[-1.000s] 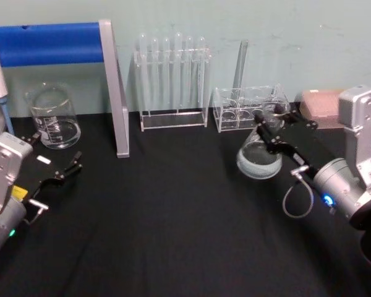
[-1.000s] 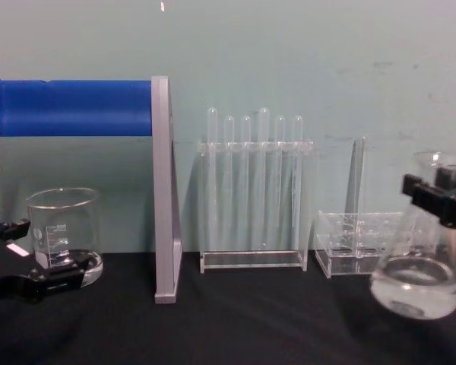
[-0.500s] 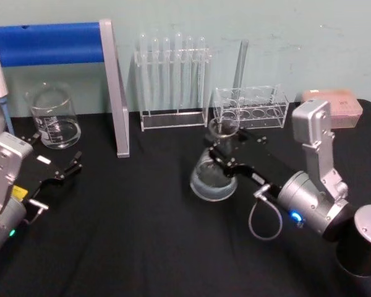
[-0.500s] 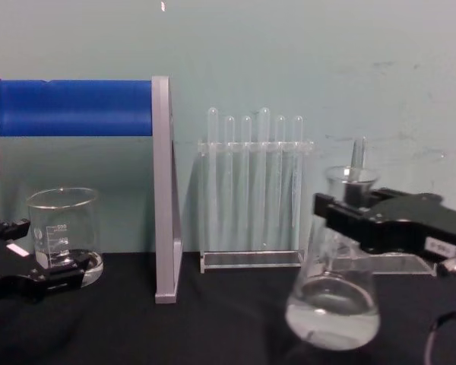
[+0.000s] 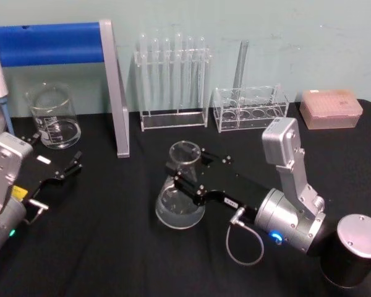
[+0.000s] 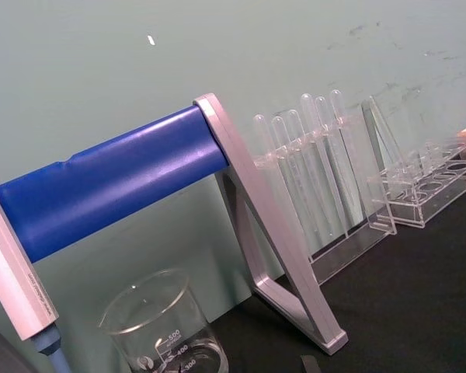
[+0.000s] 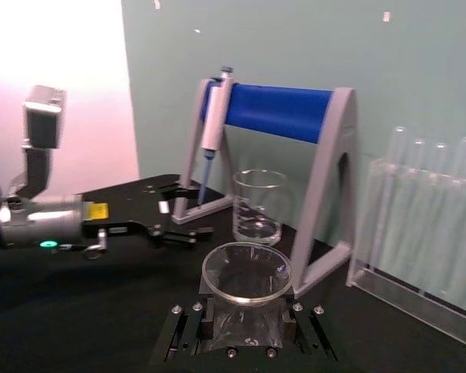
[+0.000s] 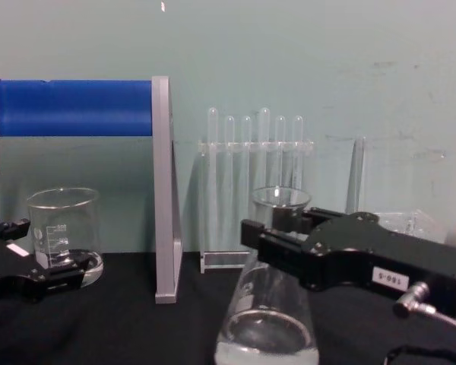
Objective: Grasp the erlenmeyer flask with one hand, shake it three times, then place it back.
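The erlenmeyer flask (image 5: pixel 180 209) is clear glass with a little clear liquid in its wide base and stands upright at the table's middle. My right gripper (image 5: pixel 184 175) is shut on its neck just below the flared rim. From the chest view the flask (image 8: pixel 266 334) shows large and low, with the black jaws of the right gripper (image 8: pixel 270 228) clamped across the neck. In the right wrist view the flask's rim (image 7: pixel 246 272) sits between the jaws. Whether the base touches the cloth I cannot tell. My left gripper (image 5: pixel 57 176) rests open at the left, holding nothing.
A glass beaker (image 5: pixel 52 117) stands at the back left beside a pipette stand with a blue bar (image 5: pixel 49 43). Along the back are a test tube rack (image 5: pixel 173 80), a low clear rack (image 5: pixel 250 108) and a pink tip box (image 5: pixel 331 108).
My right gripper has carried the flask leftward and nearer to me, from the right side by the low rack to the table's middle. The left arm has not moved.
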